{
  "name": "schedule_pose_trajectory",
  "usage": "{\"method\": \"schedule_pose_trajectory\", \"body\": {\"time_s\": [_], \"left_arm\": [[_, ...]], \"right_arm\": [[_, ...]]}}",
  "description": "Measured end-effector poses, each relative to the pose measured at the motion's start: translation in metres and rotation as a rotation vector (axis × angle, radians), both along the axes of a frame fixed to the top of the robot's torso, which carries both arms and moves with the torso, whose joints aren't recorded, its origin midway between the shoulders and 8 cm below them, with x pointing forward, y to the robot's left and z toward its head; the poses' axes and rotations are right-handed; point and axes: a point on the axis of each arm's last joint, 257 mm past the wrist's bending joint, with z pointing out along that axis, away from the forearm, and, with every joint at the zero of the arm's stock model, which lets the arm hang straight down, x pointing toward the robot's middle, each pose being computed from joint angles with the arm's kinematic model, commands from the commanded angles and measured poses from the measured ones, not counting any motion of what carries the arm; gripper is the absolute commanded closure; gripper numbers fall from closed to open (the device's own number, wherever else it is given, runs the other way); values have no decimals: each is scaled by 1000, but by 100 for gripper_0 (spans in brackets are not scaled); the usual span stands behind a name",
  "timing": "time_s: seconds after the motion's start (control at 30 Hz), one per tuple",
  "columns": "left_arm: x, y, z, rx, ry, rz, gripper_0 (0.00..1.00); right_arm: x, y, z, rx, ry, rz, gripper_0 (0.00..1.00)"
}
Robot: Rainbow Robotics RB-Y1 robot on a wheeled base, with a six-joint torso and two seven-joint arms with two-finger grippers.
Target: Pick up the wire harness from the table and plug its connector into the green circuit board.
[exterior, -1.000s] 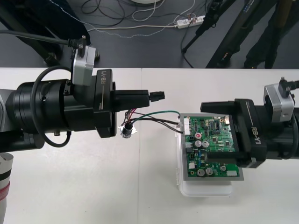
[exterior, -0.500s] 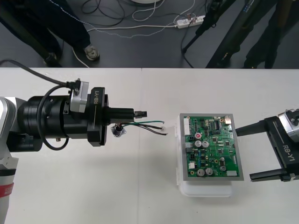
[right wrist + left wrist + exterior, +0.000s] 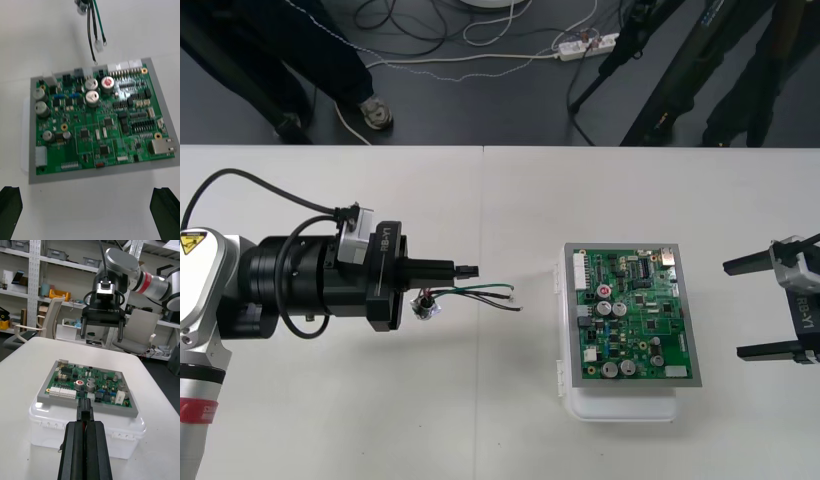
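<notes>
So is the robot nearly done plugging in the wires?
Halfway. Done: the left arm's black fingers are shut on the thin red, black and green wire harness. In hand: it's held left of the green circuit board, not touching. Left: its small black plug isn't in the board. The right arm's fingers wait open beside it.

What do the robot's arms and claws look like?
The left claw and right claw are black, with two long fingers and white RB-Y1 lettering. Behind the left is a thick black cylinder, a silver camera block and a looping black cable; its link carries a yellow warning sticker. The right arm has silver links with a red ring.
</notes>
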Motion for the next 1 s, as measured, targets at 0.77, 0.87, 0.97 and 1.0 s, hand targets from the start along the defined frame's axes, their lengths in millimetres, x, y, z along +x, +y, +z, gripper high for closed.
{"method": "schedule_pose_trajectory", "body": {"time_s": [0.77, 0.87, 0.97, 1.0], "left_arm": [[-20, -19, -112, 57, 57, -79, 100], [-19, -22, -121, 65, -2, -92, 100], [-16, -26, -127, 66, -49, -99, 100], [-14, -27, -128, 65, -53, -101, 100]], "right_arm": [[15, -44, -63, -362, -6, -117, 0], [17, -46, -68, -390, -19, -123, 0], [18, -46, -72, -436, -38, -116, 0], [18, -46, -73, -452, -46, -108, 0]]}}
